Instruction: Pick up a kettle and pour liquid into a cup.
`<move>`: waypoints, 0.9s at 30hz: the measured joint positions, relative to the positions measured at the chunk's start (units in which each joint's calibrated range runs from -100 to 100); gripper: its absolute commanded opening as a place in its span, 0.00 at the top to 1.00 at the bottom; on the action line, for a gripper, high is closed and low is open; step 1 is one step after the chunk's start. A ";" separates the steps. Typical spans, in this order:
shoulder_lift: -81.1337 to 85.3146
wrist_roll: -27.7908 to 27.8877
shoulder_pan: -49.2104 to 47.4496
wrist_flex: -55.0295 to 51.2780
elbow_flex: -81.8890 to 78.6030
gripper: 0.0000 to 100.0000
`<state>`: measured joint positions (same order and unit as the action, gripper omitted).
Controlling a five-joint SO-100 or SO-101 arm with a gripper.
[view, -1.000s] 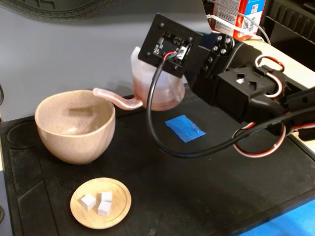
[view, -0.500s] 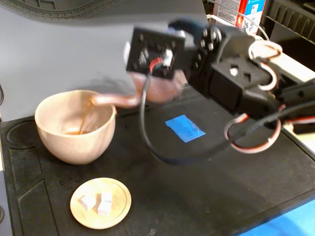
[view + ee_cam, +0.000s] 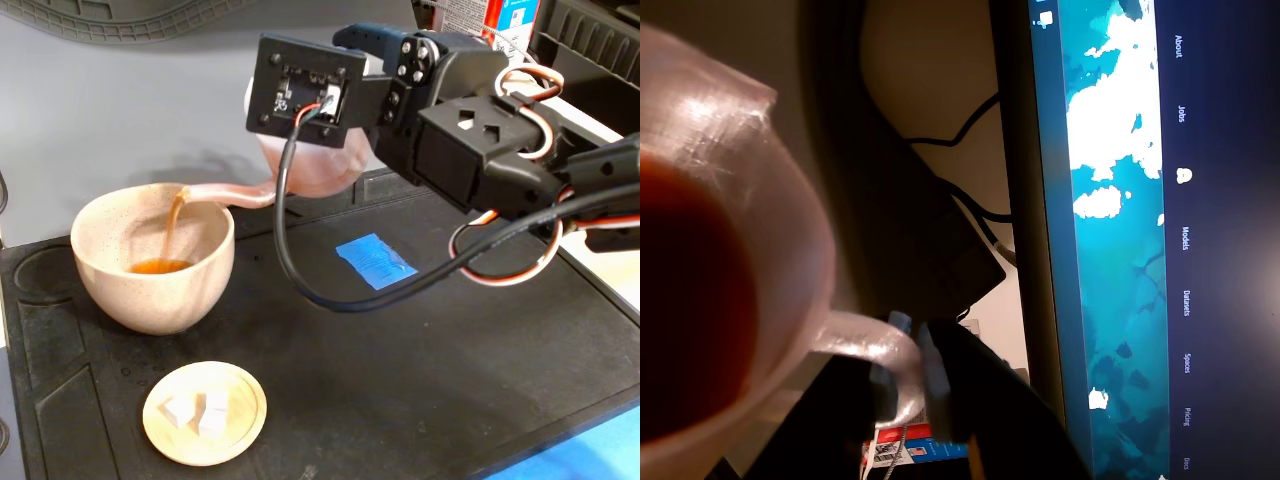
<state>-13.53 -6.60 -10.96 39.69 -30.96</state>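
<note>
Above the black counter mat [image 3: 420, 380], the pour itself is under way: the kettle [image 3: 318, 168] is held off the surface and tipped toward the left of the fixed view, its long spout [image 3: 228, 194] reaching over the wavy rim of the cup [image 3: 150, 290]. A thin orange-red stream of liquid [image 3: 174, 222] drops from the spout tip into a small pool at the bottom of the cup, which is still mostly unfilled. The gripper [image 3: 908, 372] is clamped on the kettle's loop handle [image 3: 872, 345]; the wrist view shows the translucent handle pinched against a dark finger, with dark liquid still standing inside the kettle's body. In the fixed view the gripper itself is partly hidden behind the wrist camera board [image 3: 305, 92]. The cup sits at the left of the mat, well apart from the blue tape patch [image 3: 375, 260], with the wooden dish [image 3: 240, 425] holding white cubes [image 3: 198, 410] nearer the camera. Judging from these views, the step in hand is pouring, roughly mid-task. The next move calls for holding the spout tip steady over the cup's opening while the tilt is kept or slightly deepened, then rolling the wrist back level before carrying the kettle away, so the stream does not trail across the rim or onto the mat.
</note>
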 measured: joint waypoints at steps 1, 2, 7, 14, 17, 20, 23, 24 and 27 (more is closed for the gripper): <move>0.00 0.00 0.00 0.00 0.00 1.00; 0.00 0.00 0.00 0.00 0.00 1.00; 0.00 1.36 0.00 0.00 0.00 1.00; 0.00 1.36 0.00 0.00 0.00 1.00; 0.00 1.36 0.15 0.00 0.00 1.00; 0.00 1.36 0.15 0.00 0.00 1.00; 0.00 1.36 0.60 0.00 0.00 1.00; 0.00 0.16 0.68 0.00 0.00 1.00; 0.00 -3.35 1.66 -0.26 0.00 1.00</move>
<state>-13.53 -9.95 -9.30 39.43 -30.96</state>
